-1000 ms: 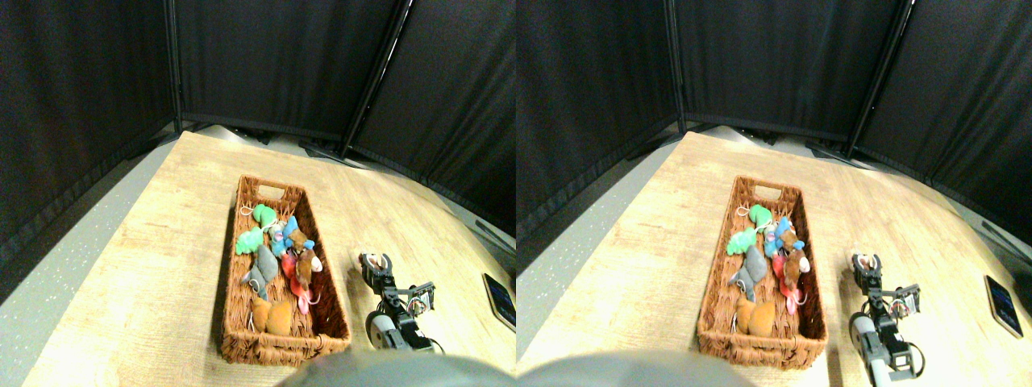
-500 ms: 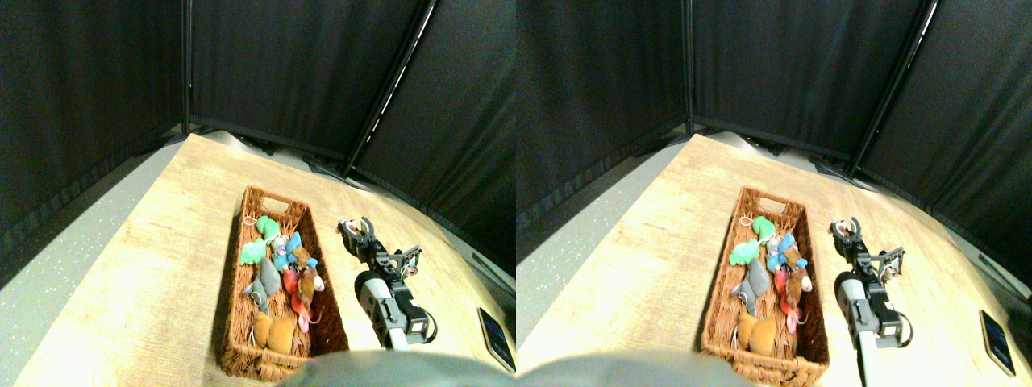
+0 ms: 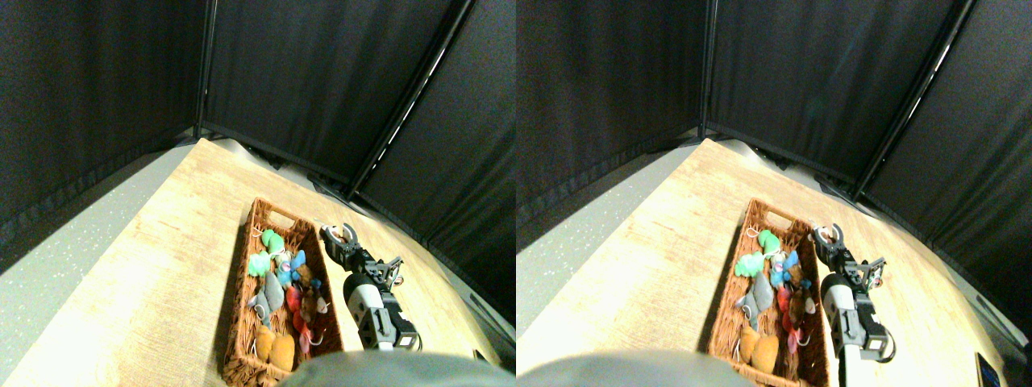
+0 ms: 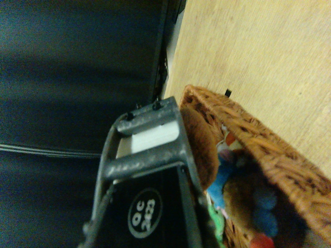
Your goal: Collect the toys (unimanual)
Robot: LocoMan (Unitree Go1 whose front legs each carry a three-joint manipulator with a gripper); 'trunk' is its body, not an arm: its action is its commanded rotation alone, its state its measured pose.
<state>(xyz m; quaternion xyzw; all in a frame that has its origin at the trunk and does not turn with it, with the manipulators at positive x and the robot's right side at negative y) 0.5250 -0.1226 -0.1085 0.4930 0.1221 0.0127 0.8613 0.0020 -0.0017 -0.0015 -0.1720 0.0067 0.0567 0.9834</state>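
The wicker basket (image 3: 242, 322) lay on the wooden table (image 3: 161, 266), and the toys (image 3: 284, 298) were piled inside it: green ones at its far end, blue, grey, brown and red in the middle, an orange-tan one at its near end. The right gripper (image 3: 339, 235) hung just beside the basket's far right corner, raised above the rim, jaws clenched on a small brown toy (image 4: 201, 150), which the wrist view showed pressed against the jaw frame next to the basket wall.
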